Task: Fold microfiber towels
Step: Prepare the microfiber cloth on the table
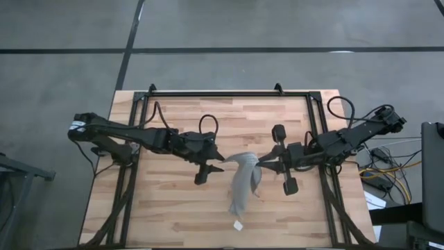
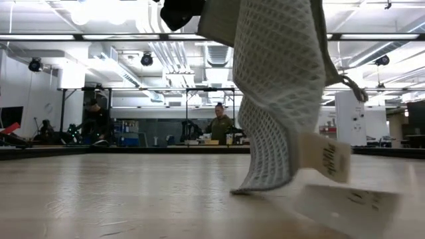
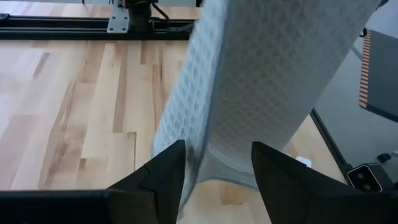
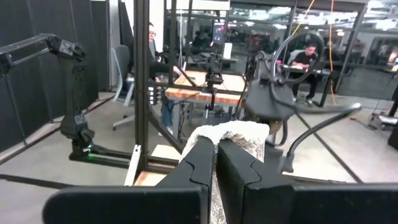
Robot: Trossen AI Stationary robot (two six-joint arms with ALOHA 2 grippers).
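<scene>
The grey-green towel (image 1: 244, 184) hangs from my right gripper (image 1: 263, 165), which is shut on it above the middle of the table. In the low view the towel (image 2: 279, 99) hangs down, its lower end (image 2: 257, 187) at the tabletop, with a white tag (image 2: 329, 159) at its edge. My left gripper (image 1: 211, 172) is open just to the towel's left. In the left wrist view its fingers (image 3: 163, 177) stand on either side of the towel's hanging edge (image 3: 230, 168); I cannot tell whether they touch it. My right gripper pinches a bunched upper edge of the towel (image 4: 235, 132) between its two shut fingers, coming roughly level from the table's right side. A small bunch of cloth stands out past the fingertips. The towel hangs slack below the fingers, its lower end (image 1: 238, 208) down at the table.
The wooden tabletop (image 1: 166, 201) is ringed by a black frame (image 1: 229, 94) along its far edge and sides. People sit at desks in the room beyond the table.
</scene>
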